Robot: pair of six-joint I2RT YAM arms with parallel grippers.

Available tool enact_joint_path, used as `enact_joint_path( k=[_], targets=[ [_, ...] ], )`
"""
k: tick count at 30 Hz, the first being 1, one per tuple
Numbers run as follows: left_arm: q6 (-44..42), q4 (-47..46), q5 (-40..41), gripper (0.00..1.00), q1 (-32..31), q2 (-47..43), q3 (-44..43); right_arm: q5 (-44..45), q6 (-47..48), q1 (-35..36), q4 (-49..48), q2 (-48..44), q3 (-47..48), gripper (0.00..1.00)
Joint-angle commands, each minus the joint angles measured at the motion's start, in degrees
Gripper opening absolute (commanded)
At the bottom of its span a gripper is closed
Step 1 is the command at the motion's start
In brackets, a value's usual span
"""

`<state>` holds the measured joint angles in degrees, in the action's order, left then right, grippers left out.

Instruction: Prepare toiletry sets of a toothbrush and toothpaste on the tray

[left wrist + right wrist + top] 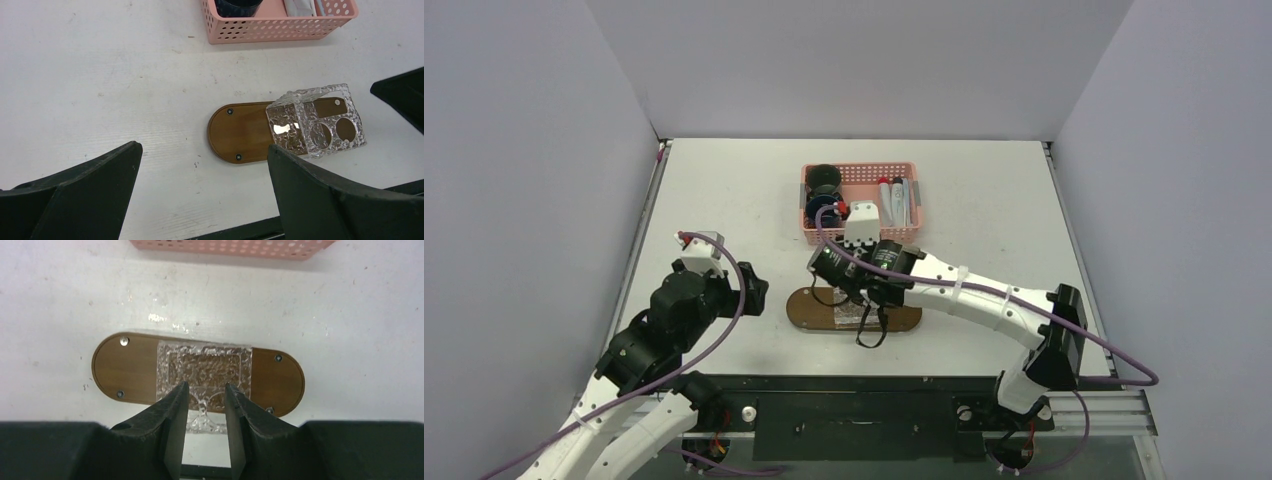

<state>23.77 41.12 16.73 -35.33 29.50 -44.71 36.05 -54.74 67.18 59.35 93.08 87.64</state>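
The tray (809,308) (245,132) (127,370) is a dark brown oval wooden board lying near the table's front edge. A small clear square holder (312,122) (205,365) lies tipped on the tray's middle, its two round holes facing the near edge. My right gripper (206,385) (869,320) hovers high above the holder, jaws partly apart and holding nothing. My left gripper (202,147) (746,285) stands wide open and empty to the left of the tray. Toothpaste tubes (894,200) lie in the pink basket (859,172). I cannot make out a toothbrush among them.
The pink perforated basket (280,30) (225,247) stands behind the tray and also holds dark round items (824,180). Grey walls close the table on three sides. A black rail (854,400) runs along the near edge.
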Motion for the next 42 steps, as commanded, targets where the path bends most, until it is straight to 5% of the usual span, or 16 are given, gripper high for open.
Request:
enact_joint_path(
  k=[1,21,42],
  targets=[
    [0.6,-0.6,1.0,0.96,-0.2,0.3,0.0,-2.2,8.7,-5.3,-4.1,-1.5,4.1,0.3],
    [0.0,-1.1,-0.1,0.96,-0.2,1.8,0.1,-20.9,28.5,-22.2,-14.0,12.7,19.6,0.3],
    [-0.7,-1.3,-0.9,0.96,0.3,4.4,-0.1,-27.8,26.9,-27.6,-13.6,31.8,34.8,0.34]
  ],
)
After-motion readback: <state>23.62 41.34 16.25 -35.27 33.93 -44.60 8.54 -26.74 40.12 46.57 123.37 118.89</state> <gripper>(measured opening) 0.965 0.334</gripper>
